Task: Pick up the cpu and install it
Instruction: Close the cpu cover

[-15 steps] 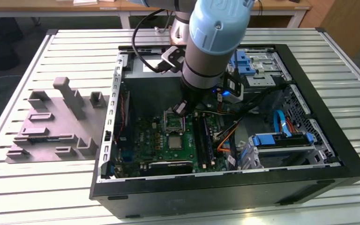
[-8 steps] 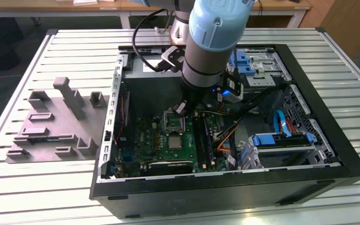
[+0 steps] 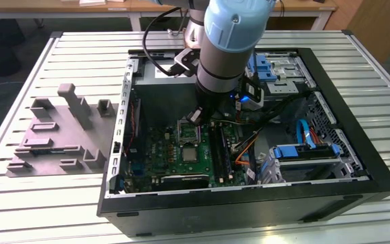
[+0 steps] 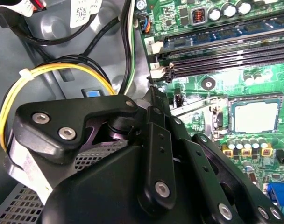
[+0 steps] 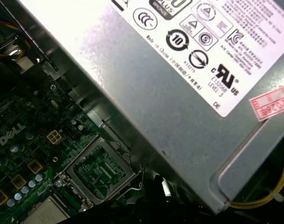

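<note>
While an open computer case (image 3: 357, 152) is laid flat on a slatted surface (image 3: 39, 203), a grey plastic fixture (image 3: 59, 137) is seen beside it on the exterior view's left, and the robot arm (image 3: 225, 46) is reached down into the case over the green motherboard (image 3: 181, 152). The pincer (image 3: 198, 118) is held above the empty socket frame (image 5: 102, 170), and its fingers are together with nothing between them. The cpu (image 4: 255, 116), a pale silver square, is seated flat on the motherboard just beside that frame, and its corner is shown in the first wrist view (image 5: 46, 215).
</note>
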